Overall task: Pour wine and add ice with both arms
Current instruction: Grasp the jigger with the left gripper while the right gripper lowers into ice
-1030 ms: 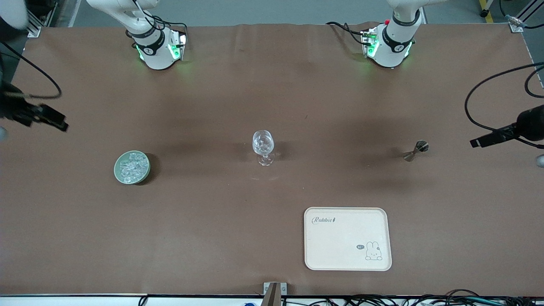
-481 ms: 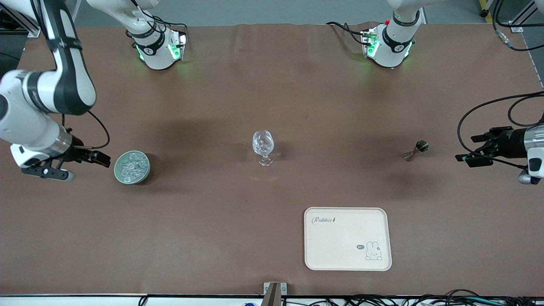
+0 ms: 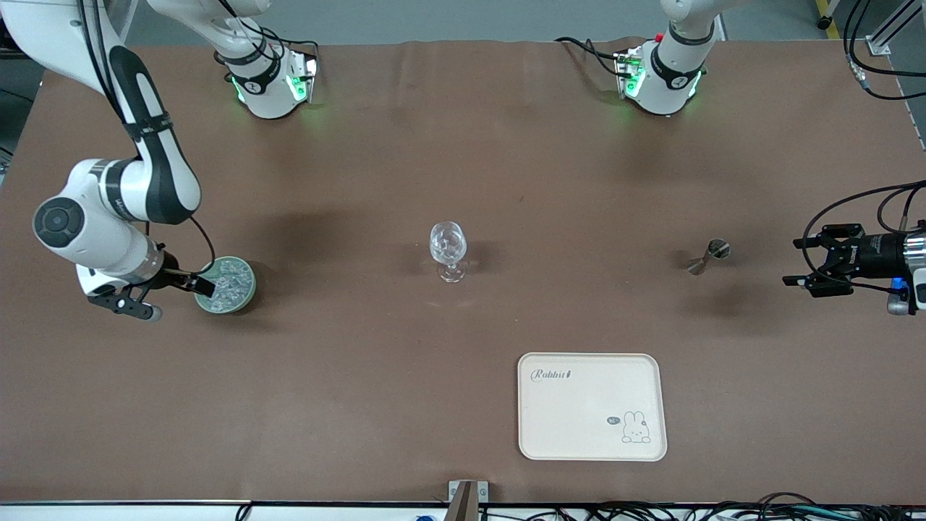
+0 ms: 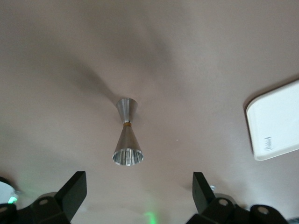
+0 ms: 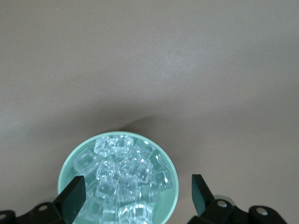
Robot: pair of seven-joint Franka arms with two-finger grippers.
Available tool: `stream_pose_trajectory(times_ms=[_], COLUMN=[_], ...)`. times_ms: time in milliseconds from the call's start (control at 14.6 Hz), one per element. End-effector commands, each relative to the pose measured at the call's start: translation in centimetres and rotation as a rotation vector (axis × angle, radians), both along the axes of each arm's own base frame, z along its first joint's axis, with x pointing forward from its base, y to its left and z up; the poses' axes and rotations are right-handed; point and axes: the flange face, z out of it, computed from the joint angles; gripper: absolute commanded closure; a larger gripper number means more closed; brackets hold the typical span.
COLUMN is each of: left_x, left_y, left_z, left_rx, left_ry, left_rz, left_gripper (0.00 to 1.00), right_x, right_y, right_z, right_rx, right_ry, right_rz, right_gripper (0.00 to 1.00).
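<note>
The right gripper (image 3: 197,284), fingers apart, hangs over the green bowl (image 3: 243,297) of ice (image 5: 122,177). The left gripper (image 3: 801,261), fingers spread, points at the steel jigger (image 3: 708,257), bare table between them.

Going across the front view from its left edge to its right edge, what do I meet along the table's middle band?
right gripper → green bowl of ice → wine glass → metal jigger → left gripper

Clear ice (image 5: 122,179) chunks heaped in a green bowl (image 5: 170,198).
</note>
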Motion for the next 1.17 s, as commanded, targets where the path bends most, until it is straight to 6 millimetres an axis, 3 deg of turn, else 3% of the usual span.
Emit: stream_pose_trajectory(times_ms=[0,412,618,686,961,1098], left_x=[0.1,-0.4,-0.2,-0.3,0.0,0.0], left_y=[1.4,2.3,3.2,3.3,2.5,2.5], left_z=[-2.1,-8.7,-10.6,-10.6,-11.9,-12.4], left_rx=[-0.066,-0.188,-0.222,-0.229,-0.288,-0.308], left_ry=[0.023,0.092,0.112,0.116,0.139,0.150], left_rz=[0.044,0.155,0.206,0.211,0.266,0.291], left_gripper=[0.00,0.00,0.00,0.00,0.00,0.00], right_x=[-2.2,-2.5,-2.4,-2.5,-2.7,-2.7], right_y=[0.4,2.2,2.6,2.5,2.7,2.6], right_z=[-2.8,-3.1,-3.1,-3.1,-3.3,-3.3], right_rx=[0.000,0.004,0.004,0.004,0.004,0.004], right_ry=[-0.027,0.021,0.018,0.021,0.042,0.044], right_rz=[-0.019,-0.064,-0.057,-0.059,-0.057,-0.059], right_gripper=[0.00,0.00,0.03,0.06,0.35,0.39])
